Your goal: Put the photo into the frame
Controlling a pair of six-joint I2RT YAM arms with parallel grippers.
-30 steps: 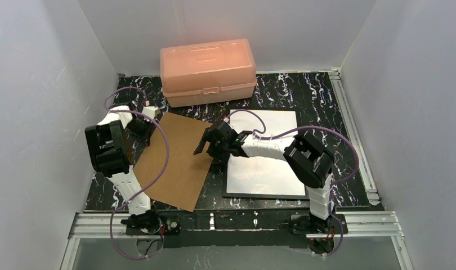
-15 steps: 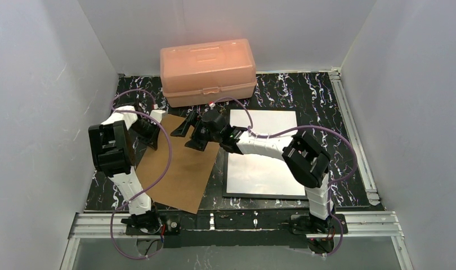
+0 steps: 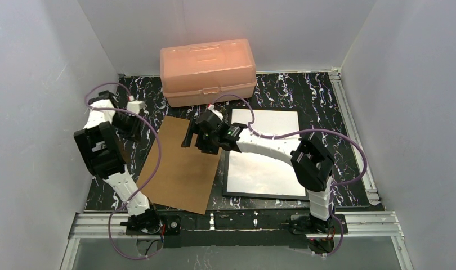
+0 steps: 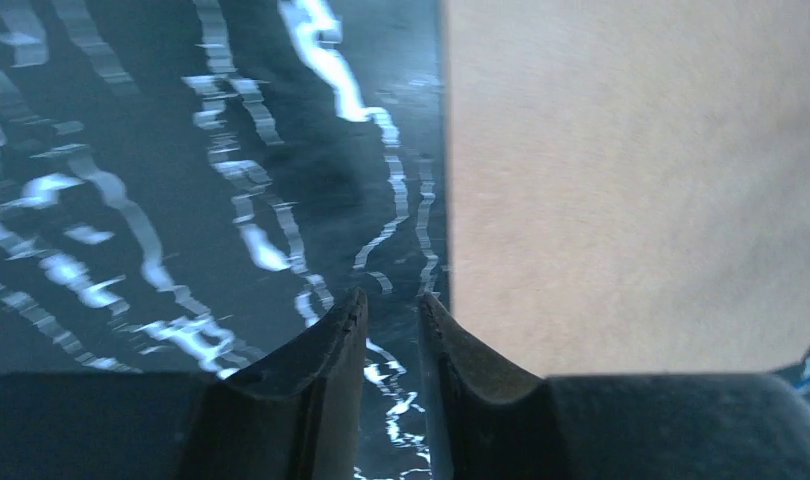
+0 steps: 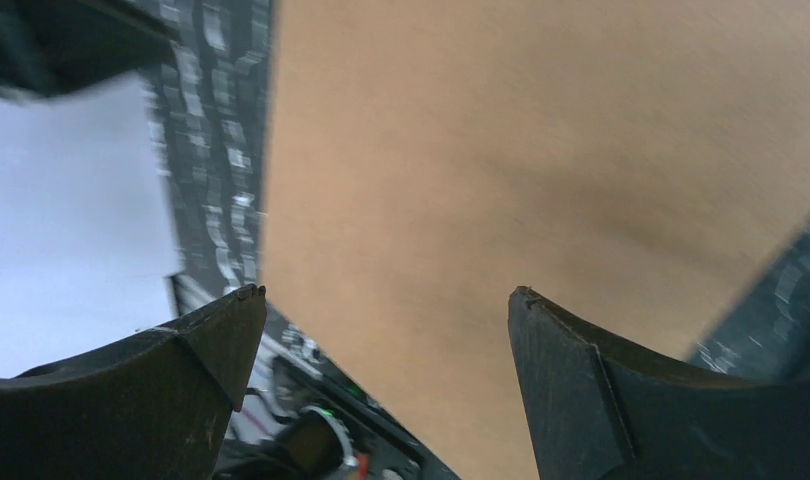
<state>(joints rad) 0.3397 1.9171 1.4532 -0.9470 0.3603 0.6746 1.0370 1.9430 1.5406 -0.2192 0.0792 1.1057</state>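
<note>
1. The left end effector has backed off the board's far corner and swung out toward 10 o'clock. Its fingers are a sliver apart, gripping nothing, over the glossy marbled tabletop.
2. The right end effector has slid from the board's 3 o'clock edge up toward 1 o'clock, spread wide and empty.
3. The backing board has twisted slightly. It is a stiff, matte brown rectangle lying flat and released, so probably set aside.
4. The frame is thin and black, lying at 3 o'clock of the board. A sheeny white sheet fills it, either the photo's plain back or a mat, and I cannot tell which. No printed face shows.
</note>
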